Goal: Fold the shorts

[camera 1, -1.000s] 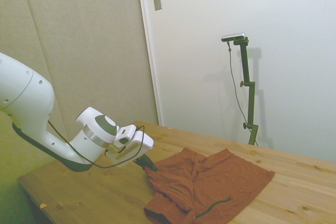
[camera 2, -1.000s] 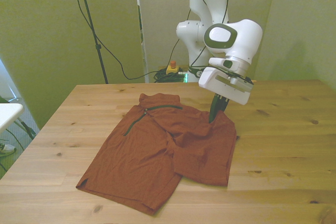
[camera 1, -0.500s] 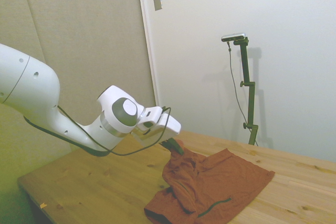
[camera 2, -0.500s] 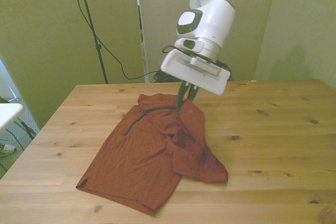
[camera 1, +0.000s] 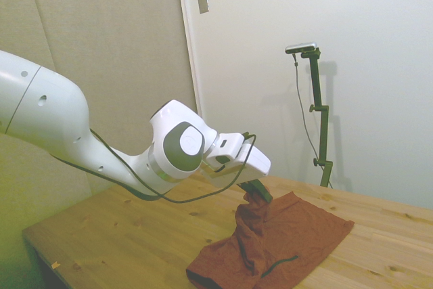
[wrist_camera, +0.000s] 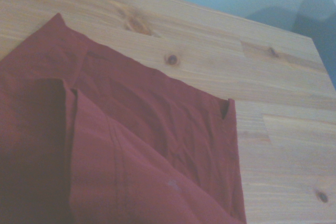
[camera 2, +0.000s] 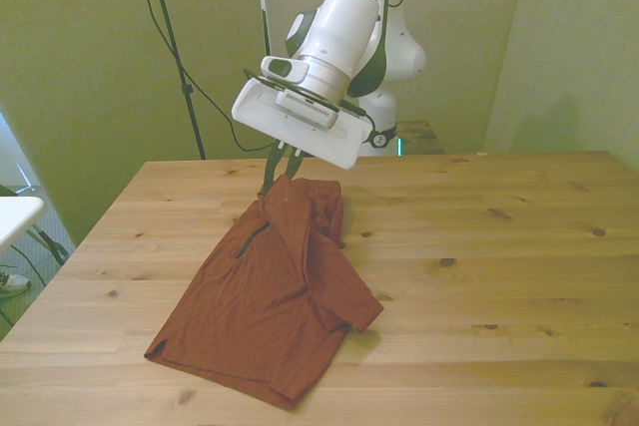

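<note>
- Dark fingers of the gripper are pinched together on a raised bit of the shorts, holding that part of the cloth up off the table.
- From where I stand at the side, the lifted fabric hangs in a crumpled, upright fold below the gripper, while the rest of the shorts lies spread on the wood.
- Seen from the front, the held part is draped over the flat part, so one layer lies across another; the upper layer ends in a loose corner toward the front view's right.
- Most of the shorts sits on the table toward the front view's left, with a lower corner near the table's near edge.
- A thin dark line of piping shows on the flat part in the side view.
- Close up from the wrist, rust-red cloth covers much of the picture, with bare wood beyond its edge.
</note>
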`<state>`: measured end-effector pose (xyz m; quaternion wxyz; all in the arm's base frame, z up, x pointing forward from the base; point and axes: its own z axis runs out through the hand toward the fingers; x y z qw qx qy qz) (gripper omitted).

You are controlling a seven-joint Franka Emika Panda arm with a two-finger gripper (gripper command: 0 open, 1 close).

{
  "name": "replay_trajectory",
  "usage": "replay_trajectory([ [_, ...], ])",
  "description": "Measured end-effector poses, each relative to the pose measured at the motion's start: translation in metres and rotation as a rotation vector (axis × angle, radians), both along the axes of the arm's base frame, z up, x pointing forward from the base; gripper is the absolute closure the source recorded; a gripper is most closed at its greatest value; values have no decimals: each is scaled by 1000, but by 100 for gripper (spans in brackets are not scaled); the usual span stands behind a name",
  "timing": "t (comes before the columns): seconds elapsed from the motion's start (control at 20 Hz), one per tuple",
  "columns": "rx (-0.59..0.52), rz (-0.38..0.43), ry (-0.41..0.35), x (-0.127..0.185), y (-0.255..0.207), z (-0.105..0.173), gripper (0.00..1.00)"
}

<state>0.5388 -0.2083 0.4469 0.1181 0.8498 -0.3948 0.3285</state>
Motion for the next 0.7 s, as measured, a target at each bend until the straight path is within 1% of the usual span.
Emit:
replay_trajectory([
  [0.25,32,-28,4,5,-39,0,100],
  [0.45,53,-41,-2,16,-69,-1,100],
  [0.7,115,-84,-24,18,-126,9,100],
])
